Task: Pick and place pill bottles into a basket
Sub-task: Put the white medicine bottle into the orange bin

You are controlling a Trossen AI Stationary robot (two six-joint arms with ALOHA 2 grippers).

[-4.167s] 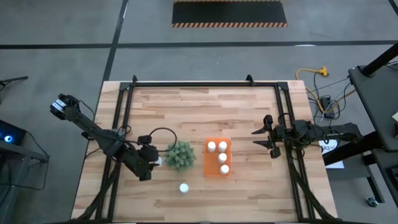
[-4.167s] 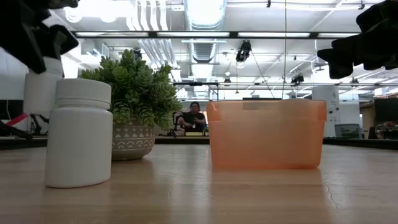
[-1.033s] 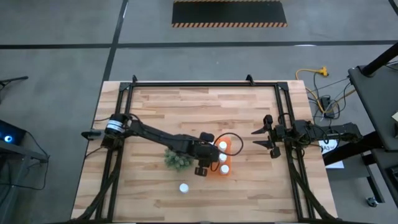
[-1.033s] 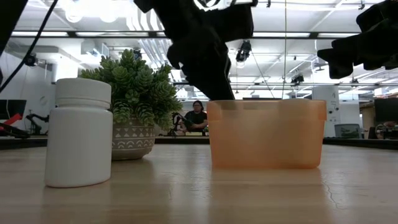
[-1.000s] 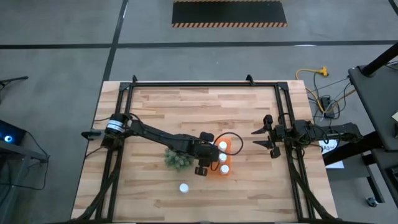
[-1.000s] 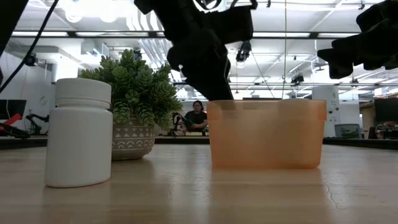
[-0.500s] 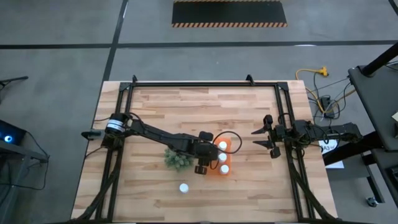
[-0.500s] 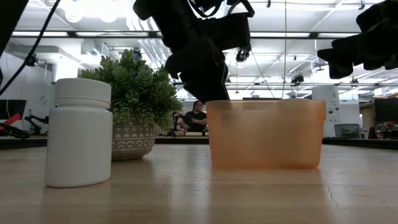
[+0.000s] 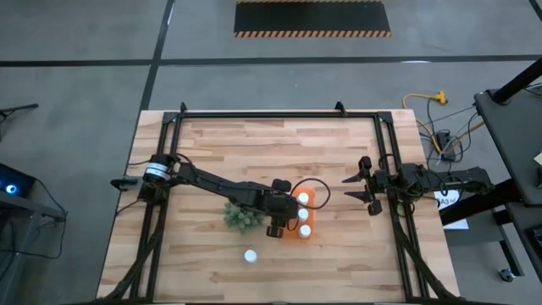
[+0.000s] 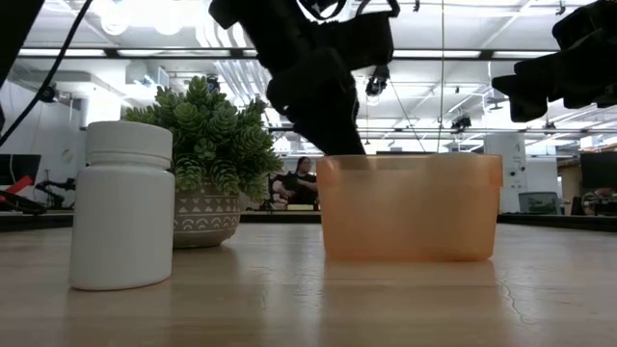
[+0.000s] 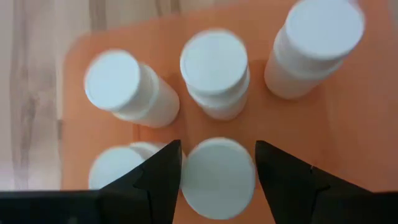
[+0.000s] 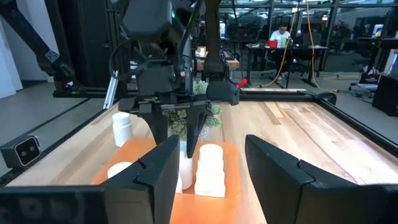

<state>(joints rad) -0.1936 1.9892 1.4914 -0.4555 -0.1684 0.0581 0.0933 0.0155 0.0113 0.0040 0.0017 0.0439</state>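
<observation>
Hovering low over the orange basket (image 9: 298, 213), left gripper (image 11: 217, 163) with fingers parted just clear of a white pill bottle (image 11: 217, 177), apparently letting it stand among four others inside. Waiting beside the plant (image 9: 243, 214), one last bottle (image 9: 250, 255) on the table. Parked at the table's edge, right gripper (image 9: 366, 188), fingers part open, empty.

Count: 6 pill bottles, 1 basket, 1 plant, 2 arms.
5 bottles sit inside the orange basket (image 11: 348, 124) – caps at (image 11: 112, 76), (image 11: 213, 61), (image 11: 324, 27), (image 11: 217, 177), (image 11: 118, 174). 1 bottle (image 9: 250, 255) stands loose on the table (image 9: 339, 263). 1 green plant (image 10: 207, 145). 1 person in the room behind.
</observation>
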